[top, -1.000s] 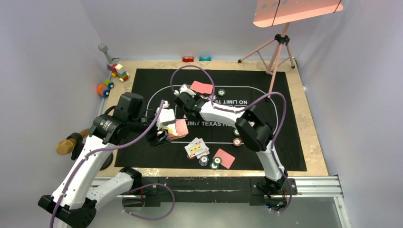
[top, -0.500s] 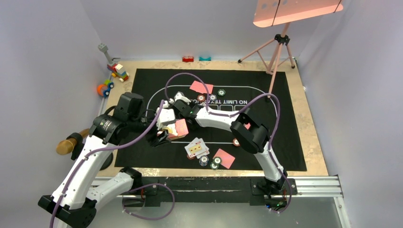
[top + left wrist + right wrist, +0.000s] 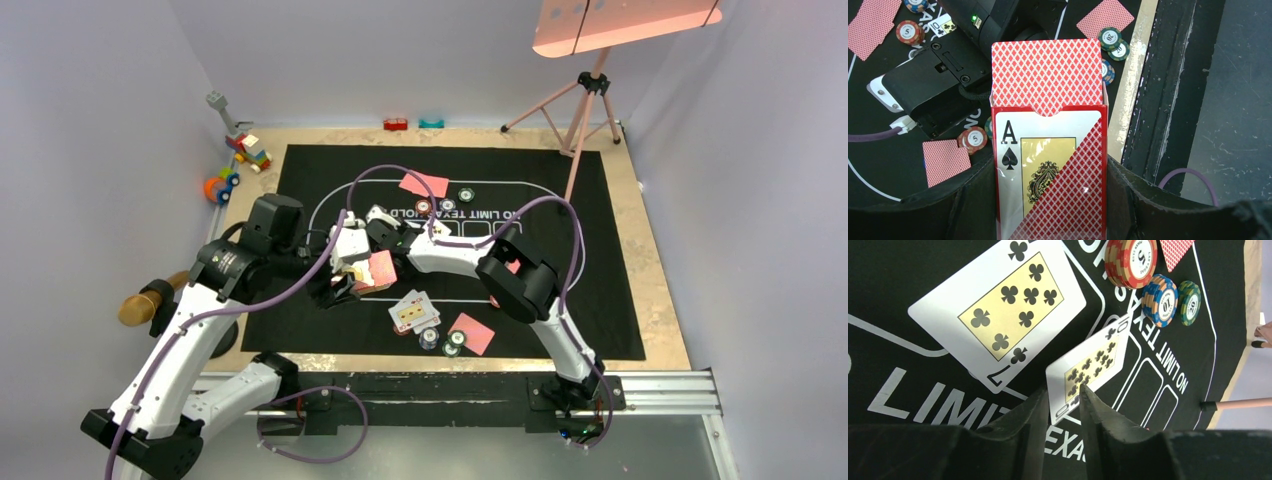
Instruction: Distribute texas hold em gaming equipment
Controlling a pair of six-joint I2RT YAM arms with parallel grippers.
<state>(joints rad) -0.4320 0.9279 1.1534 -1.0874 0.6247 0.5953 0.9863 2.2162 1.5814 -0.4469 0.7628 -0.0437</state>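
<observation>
Top external: right arm (image 3: 455, 250) reaches left | right jaws pinch club card (image 3: 1093, 367) | left jaws clamp card box (image 3: 1048, 170)

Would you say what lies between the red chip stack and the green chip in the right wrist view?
A blue chip marked 10 lies between the red chip stack and the green chip; the right wrist view shows it.

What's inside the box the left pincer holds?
Red-backed cards stick out of the open top of the box. Its walls hide the rest, so the count is unknown.
</observation>
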